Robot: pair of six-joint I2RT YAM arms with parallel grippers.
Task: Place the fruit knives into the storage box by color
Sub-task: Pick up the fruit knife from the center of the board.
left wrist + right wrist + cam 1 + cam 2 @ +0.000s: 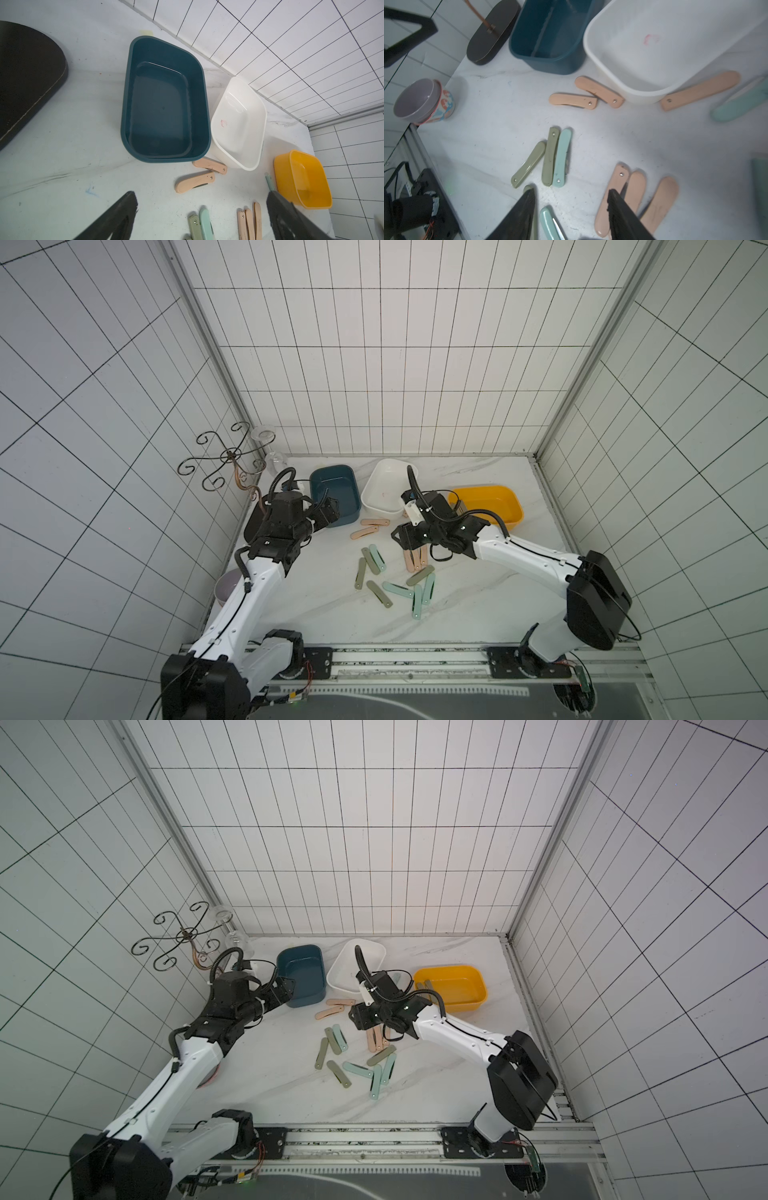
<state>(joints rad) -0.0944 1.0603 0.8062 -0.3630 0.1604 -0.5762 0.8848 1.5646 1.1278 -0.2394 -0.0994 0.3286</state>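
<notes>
White marble-pattern tabletop [478,605]. Three rectangular plastic boxes in row along far edge: dark teal box [334,493], white box [384,489], yellow box [494,506]. Peach-pink folded knives [375,522] lie just before teal and white boxes. Mint-green folded knives [397,590] and olive-grey folded knives [360,574] lie scattered mid-table, some touching. Dark oval stand base [27,79] beside teal box. Purple-lined patterned bowl [421,101] near left edge.

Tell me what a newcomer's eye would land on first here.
A scatter of pink, mint and olive folded knives covers the middle of the marble table. Behind it, near the back wall, stand a blue box, a white box and a bright yellow box. The right tool, open, hangs low over the knives, beside three pink ones.
</notes>
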